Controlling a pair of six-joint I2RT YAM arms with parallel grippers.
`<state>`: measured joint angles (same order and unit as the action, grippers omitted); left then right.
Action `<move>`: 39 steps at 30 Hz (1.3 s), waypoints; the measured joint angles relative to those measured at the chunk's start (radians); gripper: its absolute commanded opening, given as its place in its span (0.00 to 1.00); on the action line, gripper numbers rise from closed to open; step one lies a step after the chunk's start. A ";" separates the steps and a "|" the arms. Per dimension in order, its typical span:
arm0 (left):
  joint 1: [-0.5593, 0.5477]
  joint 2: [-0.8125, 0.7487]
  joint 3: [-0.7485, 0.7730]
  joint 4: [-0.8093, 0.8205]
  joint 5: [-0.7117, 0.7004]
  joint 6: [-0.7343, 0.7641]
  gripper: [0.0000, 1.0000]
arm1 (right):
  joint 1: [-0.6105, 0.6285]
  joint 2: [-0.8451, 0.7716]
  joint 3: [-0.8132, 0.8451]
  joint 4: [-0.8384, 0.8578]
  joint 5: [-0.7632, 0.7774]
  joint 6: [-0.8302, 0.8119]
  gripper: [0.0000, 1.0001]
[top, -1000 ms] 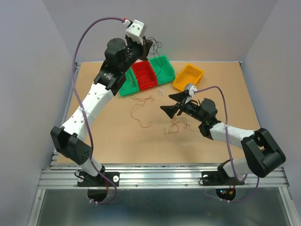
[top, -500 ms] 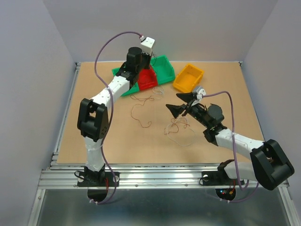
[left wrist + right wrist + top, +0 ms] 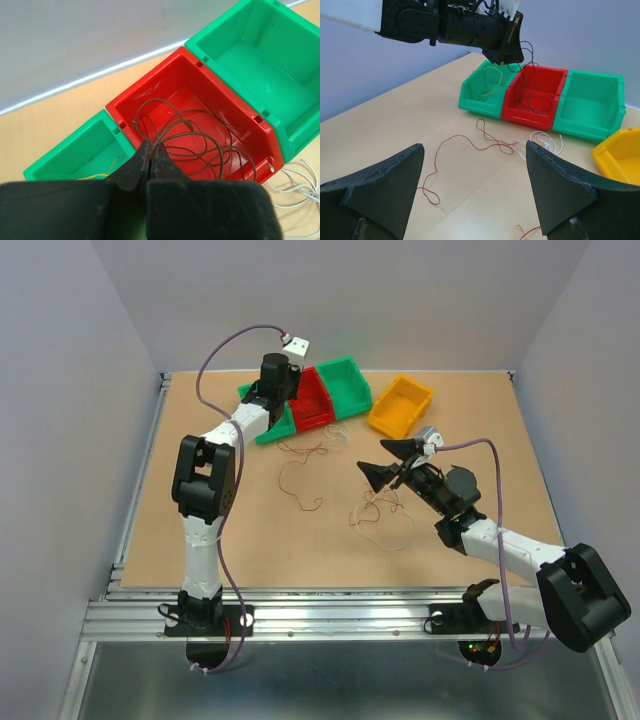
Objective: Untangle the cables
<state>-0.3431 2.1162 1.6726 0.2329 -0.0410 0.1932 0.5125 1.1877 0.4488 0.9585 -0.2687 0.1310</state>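
Table (image 3: pixel 200 490): tan; tangle (image 3: pixel 380 520) lay near centre.
Left gripper (image 3: pixel 151 155): clamped on brown cable (image 3: pixel 200 147), coils hanging into far red bin (image 3: pixel 239 107).
Right gripper (image 3: pixel 474 150): spread wide, seemingly above tangle.
Release: needed coils lowered fully inside first.

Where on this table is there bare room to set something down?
Bare table lies left of the left arm, along the left edge, and right of the yellow bin toward the far right corner. The middle is crowded: loose cables sprawl between the bins and the open right fingers.
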 measured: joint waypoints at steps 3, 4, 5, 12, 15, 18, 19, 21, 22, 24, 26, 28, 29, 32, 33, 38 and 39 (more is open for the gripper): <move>0.000 0.018 0.033 0.002 -0.002 0.008 0.00 | 0.000 0.000 0.000 0.000 0.000 0.000 0.87; 0.000 0.024 0.044 0.002 -0.002 0.011 0.00 | 0.000 0.000 0.000 0.000 0.001 0.000 0.87; 0.000 0.030 0.052 0.001 -0.002 0.012 0.00 | 0.000 0.000 0.000 0.000 0.001 0.000 0.87; 0.000 0.126 0.164 -0.076 0.011 0.014 0.00 | 0.000 0.000 0.000 0.000 0.009 0.001 0.87; -0.001 0.192 0.221 -0.129 0.038 0.005 0.00 | 0.000 0.002 0.000 0.000 0.012 0.001 0.87; -0.002 0.248 0.283 -0.191 0.051 -0.006 0.11 | 0.000 0.005 0.000 0.000 0.016 0.002 0.87; -0.002 0.267 0.304 -0.208 0.050 -0.010 0.18 | 0.000 0.005 0.000 0.000 0.016 0.002 0.87; -0.002 0.283 0.319 -0.227 0.048 -0.014 0.27 | 0.000 0.006 0.000 0.000 0.018 0.002 0.88; -0.003 0.282 0.319 -0.238 0.039 -0.017 0.34 | 0.000 0.006 0.000 0.000 0.019 0.002 0.88; -0.005 0.270 0.315 -0.246 0.028 -0.016 0.38 | 0.000 0.010 0.000 0.000 0.023 0.005 0.88; -0.006 0.229 0.283 -0.258 0.014 -0.014 0.51 | 0.000 0.020 0.005 -0.019 0.043 0.011 0.88; -0.006 0.164 0.230 -0.267 0.012 -0.019 0.63 | 0.000 0.033 0.026 -0.079 0.076 0.022 0.88; -0.006 0.124 0.200 -0.270 0.015 -0.022 0.67 | 0.000 0.048 0.054 -0.106 0.089 0.025 0.88; -0.009 -0.029 0.092 -0.267 0.043 -0.032 0.85 | 0.000 0.090 0.144 -0.222 0.134 0.035 0.88; -0.010 -0.106 0.042 -0.251 0.058 -0.038 0.86 | 0.000 0.108 0.180 -0.267 0.151 0.038 0.88; -0.029 -0.346 -0.116 -0.185 0.114 -0.061 0.87 | 0.000 0.235 0.312 -0.402 0.193 0.061 0.86; -0.039 -0.389 -0.158 -0.165 0.126 -0.070 0.87 | 0.000 0.265 0.332 -0.416 0.196 0.072 0.86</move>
<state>-0.3820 1.7275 1.5143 0.0677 0.0853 0.1230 0.5121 1.4528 0.7803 0.5423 -0.0723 0.2028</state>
